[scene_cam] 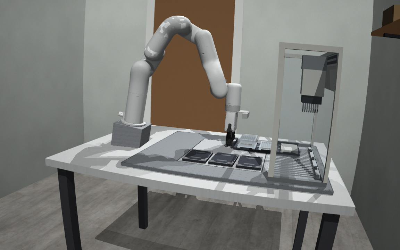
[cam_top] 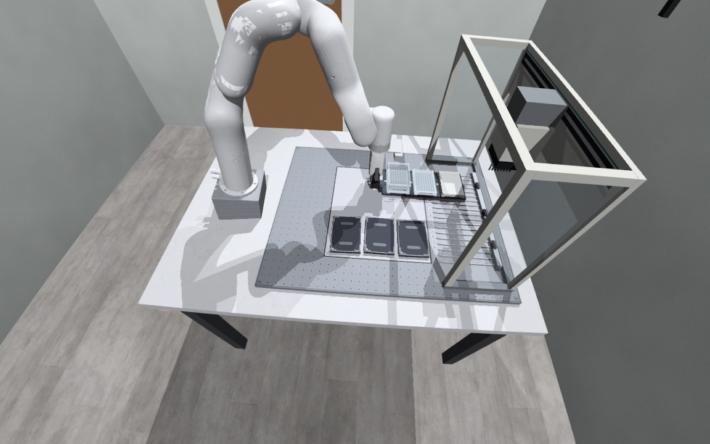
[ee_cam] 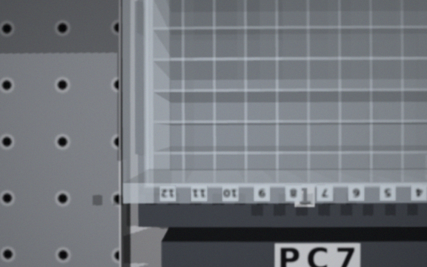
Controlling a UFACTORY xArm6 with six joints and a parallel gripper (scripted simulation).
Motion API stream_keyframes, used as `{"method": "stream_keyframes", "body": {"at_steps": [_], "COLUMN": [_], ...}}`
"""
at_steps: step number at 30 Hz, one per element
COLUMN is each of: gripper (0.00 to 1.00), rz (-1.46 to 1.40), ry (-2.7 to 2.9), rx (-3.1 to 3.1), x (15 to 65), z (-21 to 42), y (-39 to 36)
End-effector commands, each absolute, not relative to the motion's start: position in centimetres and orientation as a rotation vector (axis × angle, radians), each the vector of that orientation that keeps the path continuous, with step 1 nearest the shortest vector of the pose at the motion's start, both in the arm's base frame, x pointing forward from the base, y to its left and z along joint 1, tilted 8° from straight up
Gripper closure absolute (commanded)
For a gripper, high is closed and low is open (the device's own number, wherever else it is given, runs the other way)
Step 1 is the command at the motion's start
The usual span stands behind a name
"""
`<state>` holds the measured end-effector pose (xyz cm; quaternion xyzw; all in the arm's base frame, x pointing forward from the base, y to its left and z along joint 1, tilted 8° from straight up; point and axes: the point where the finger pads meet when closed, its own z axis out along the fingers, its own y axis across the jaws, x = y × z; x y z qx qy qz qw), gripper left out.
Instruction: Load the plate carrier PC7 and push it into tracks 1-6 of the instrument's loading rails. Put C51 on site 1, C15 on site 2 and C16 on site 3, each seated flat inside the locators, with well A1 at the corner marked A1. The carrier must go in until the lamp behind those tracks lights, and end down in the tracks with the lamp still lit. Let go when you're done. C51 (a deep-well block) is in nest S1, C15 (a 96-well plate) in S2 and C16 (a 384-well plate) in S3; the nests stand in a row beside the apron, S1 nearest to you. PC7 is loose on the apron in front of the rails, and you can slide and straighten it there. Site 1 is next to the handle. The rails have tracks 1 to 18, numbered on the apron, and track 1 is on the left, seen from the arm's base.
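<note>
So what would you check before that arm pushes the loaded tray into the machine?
1. Clear deep-well block, clear 96-well plate and white 384-well plate all on the dark PC7 carrier: ok.
2. Three black nests emptied: ok.
3. Jaws closed on the carrier's handle end: ok.
4. Carrier fully inside the white-framed instrument: not ok, two plates sit outside.
5. Carrier lined up with tracks 1-6: cannot tell.
6. Lamp lit: cannot tell.
</note>
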<state>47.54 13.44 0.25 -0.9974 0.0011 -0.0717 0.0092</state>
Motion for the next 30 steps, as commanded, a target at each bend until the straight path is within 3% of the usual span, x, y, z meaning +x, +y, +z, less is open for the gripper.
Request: {"method": "stream_keyframes", "body": {"at_steps": [1,30], "gripper": [0.18,0.18], "rz": [-0.231,-0.231], "ry": [0.004,0.004], "rx": [-3.113,-3.113], "x": [48.1,50.6], "z": [0.5,0.9], "y": [13.5,13.5]}}
